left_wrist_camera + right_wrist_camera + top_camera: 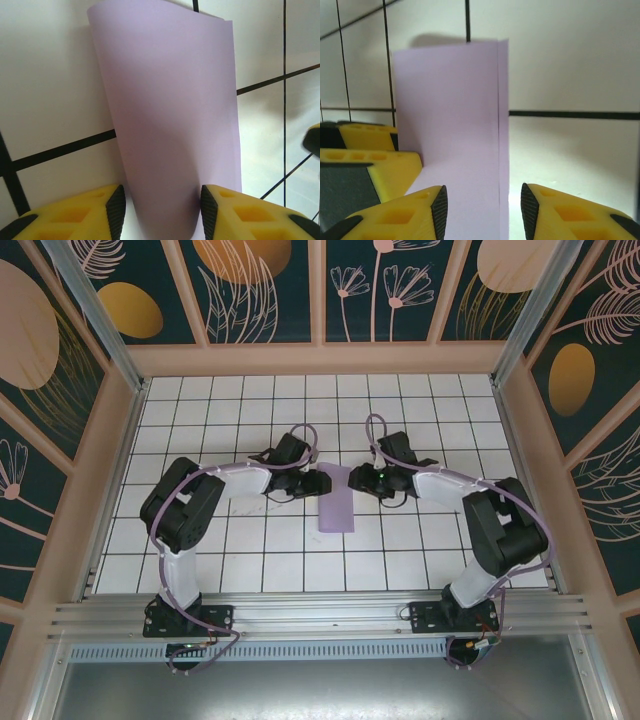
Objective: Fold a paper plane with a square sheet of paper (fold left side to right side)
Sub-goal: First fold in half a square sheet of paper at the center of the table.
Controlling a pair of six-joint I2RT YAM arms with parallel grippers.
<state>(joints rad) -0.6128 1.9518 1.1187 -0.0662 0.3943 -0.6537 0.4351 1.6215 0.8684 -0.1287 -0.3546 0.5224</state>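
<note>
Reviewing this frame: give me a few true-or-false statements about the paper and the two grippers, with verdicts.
1. The paper lies spread out as a full square. False: it is folded over into a narrow strip.
2. The left gripper and the right gripper both sit at the paper's far end. True.
3. The right gripper's jaws are shut tight. False: they stand open, with the paper below them.
4. In the right wrist view, the edges of the two layers do not quite line up. True.
5. A finished pointed plane lies on the table. False: the paper is a plain rectangle.
</note>
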